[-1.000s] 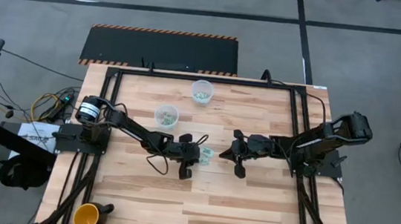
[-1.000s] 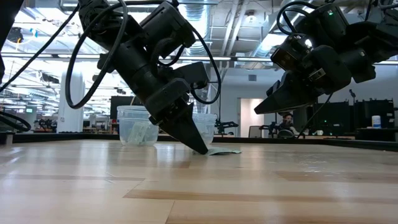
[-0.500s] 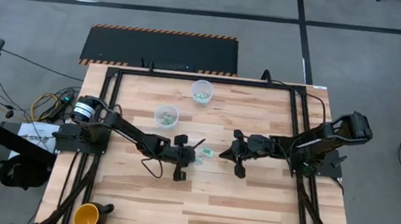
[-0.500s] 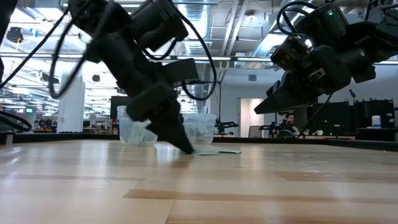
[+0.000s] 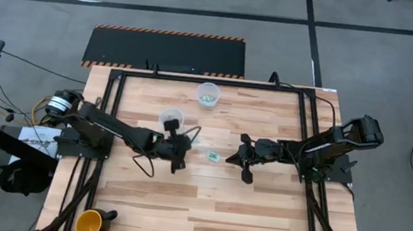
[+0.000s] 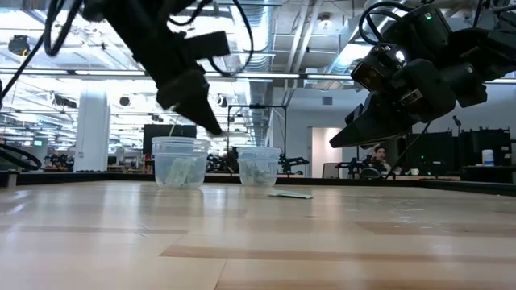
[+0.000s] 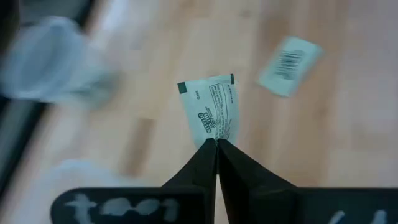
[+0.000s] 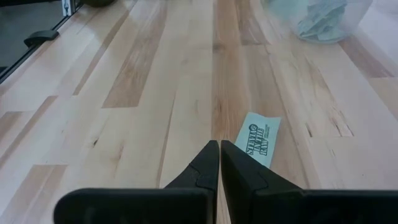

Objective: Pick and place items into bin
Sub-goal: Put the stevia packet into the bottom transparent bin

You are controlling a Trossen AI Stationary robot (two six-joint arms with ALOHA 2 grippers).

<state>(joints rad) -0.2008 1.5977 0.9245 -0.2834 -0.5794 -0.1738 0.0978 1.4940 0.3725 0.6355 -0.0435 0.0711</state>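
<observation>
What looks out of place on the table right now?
One packet lies loose on the bare wood, outside both cups, between the end effectors. Nothing looks spilled or damaged.

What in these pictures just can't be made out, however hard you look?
- Packet pinched in the left gripper: print too blurred in the left wrist view; a mere speck from above.
- How many packets fill the near cup: cloudy wall, low view.
- Packet on the table: near corner cut off by the right gripper fingers.
</observation>
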